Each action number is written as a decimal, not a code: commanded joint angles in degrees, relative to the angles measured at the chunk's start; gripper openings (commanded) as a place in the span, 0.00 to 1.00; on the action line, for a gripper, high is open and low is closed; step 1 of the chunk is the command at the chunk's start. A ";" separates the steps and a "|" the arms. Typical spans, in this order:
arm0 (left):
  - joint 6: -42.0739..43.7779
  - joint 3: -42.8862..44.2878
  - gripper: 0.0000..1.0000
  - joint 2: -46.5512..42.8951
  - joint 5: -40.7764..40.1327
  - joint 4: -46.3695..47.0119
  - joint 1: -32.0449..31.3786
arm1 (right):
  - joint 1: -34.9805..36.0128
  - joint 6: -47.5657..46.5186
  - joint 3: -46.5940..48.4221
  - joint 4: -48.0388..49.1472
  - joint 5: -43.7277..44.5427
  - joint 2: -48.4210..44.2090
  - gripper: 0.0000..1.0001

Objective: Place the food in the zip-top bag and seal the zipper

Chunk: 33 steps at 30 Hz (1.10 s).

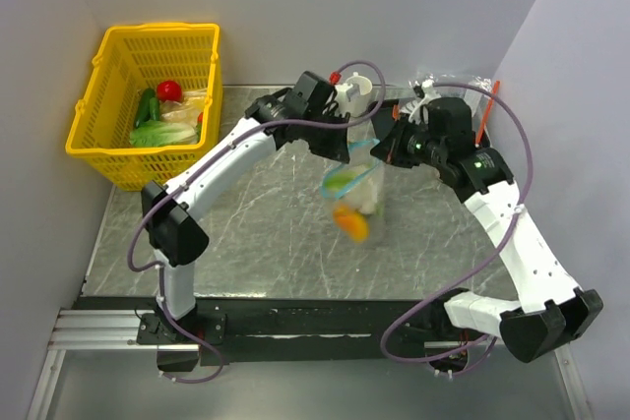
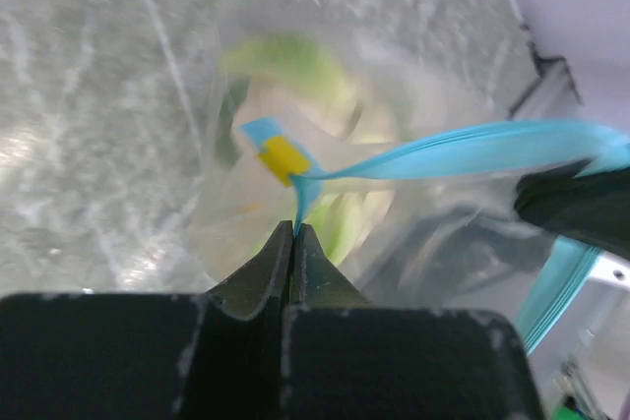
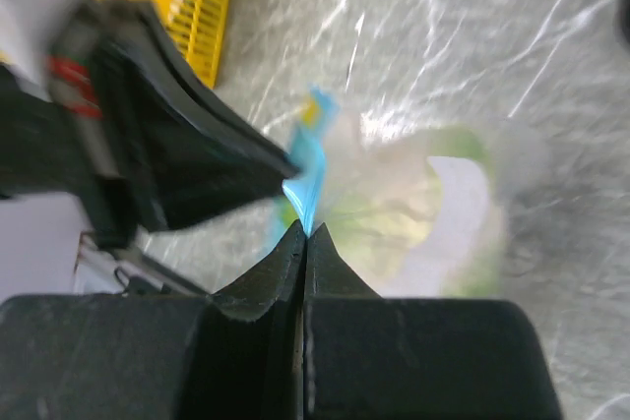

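The clear zip-top bag (image 1: 356, 194) hangs in the air over the table's middle, held between both grippers. Green and orange food (image 1: 351, 222) shows blurred inside it. Its teal-blue zipper (image 2: 463, 151) runs taut across the left wrist view. My left gripper (image 2: 294, 230) is shut on the zipper strip at one end. My right gripper (image 3: 306, 231) is shut on the strip (image 3: 310, 174) at the other end, with the bag (image 3: 423, 209) hanging below. In the top view the left gripper (image 1: 346, 142) and right gripper (image 1: 379, 150) sit close together above the bag.
A yellow basket (image 1: 108, 95) with red and green vegetables (image 1: 157, 120) stands at the back left. An orange-red stick (image 1: 486, 115) and some clear plastic lie at the back right by the wall. The table is grey marble (image 1: 266, 233).
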 commanded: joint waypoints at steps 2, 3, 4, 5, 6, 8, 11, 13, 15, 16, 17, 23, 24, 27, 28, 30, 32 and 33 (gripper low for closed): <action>-6.60 -17.55 0.01 -11.30 11.14 20.27 4.95 | 5.30 -1.73 2.62 -0.74 6.21 -1.72 0.00; -7.31 -21.33 0.01 -14.10 12.89 23.29 6.28 | 6.98 -1.47 1.48 -0.13 7.00 -0.50 0.00; -8.10 -28.93 0.01 -15.26 16.57 26.10 7.59 | 8.13 -1.21 0.60 0.48 6.83 0.21 0.00; -9.06 -32.32 0.01 -16.32 17.82 29.17 9.69 | 10.05 -0.86 -0.28 1.18 6.31 1.00 0.00; -8.90 -35.13 0.01 -17.72 18.79 33.12 10.50 | 10.51 0.19 -2.20 3.19 3.61 2.22 0.09; -7.06 -40.51 0.01 -18.26 18.54 34.56 11.47 | 10.95 0.99 -4.41 6.10 -0.44 3.02 0.29; -3.47 -42.54 0.01 -18.00 16.52 32.90 11.65 | 10.86 1.35 -6.44 9.53 -3.89 2.76 0.55; -2.31 -42.63 0.01 -17.56 16.17 31.58 11.74 | 10.43 -0.06 -6.27 10.51 -4.85 1.88 0.60; -1.25 -42.81 0.01 -17.90 15.20 30.88 11.74 | 9.20 -1.37 -5.13 10.33 -6.52 1.88 0.60; -0.81 -42.90 0.01 -18.17 14.94 30.53 11.74 | 8.67 -1.64 -4.86 10.59 -7.66 2.06 0.60; 0.15 -42.98 0.01 -18.61 14.50 30.26 11.74 | 7.80 -1.56 -4.77 10.94 -10.02 2.15 0.60; 5.50 -42.72 0.01 -22.65 8.17 28.76 12.17 | 1.90 -2.69 -3.81 17.26 -16.27 6.09 0.55; 6.13 -42.46 0.01 -23.44 7.91 29.03 12.26 | 1.38 -3.83 -3.19 19.62 -17.33 6.97 0.55; 8.50 -42.02 0.01 -25.02 9.13 31.48 12.70 | 0.58 -6.12 -1.44 23.86 -21.36 11.45 0.56; 9.55 -41.67 0.01 -25.46 10.09 32.01 12.79 | 0.41 -6.82 -0.65 23.95 -22.60 12.77 0.56; 10.35 -40.53 0.01 -25.99 11.24 33.76 12.79 | -0.21 -9.63 1.81 23.26 -25.67 15.94 0.58; 10.96 -39.56 0.01 -25.82 12.38 34.65 12.79 | -1.00 -12.78 1.65 24.21 -26.48 16.73 0.59; 11.32 -38.43 0.01 -25.21 12.65 34.92 12.79 | -1.18 -13.94 1.12 24.83 -27.52 16.74 0.59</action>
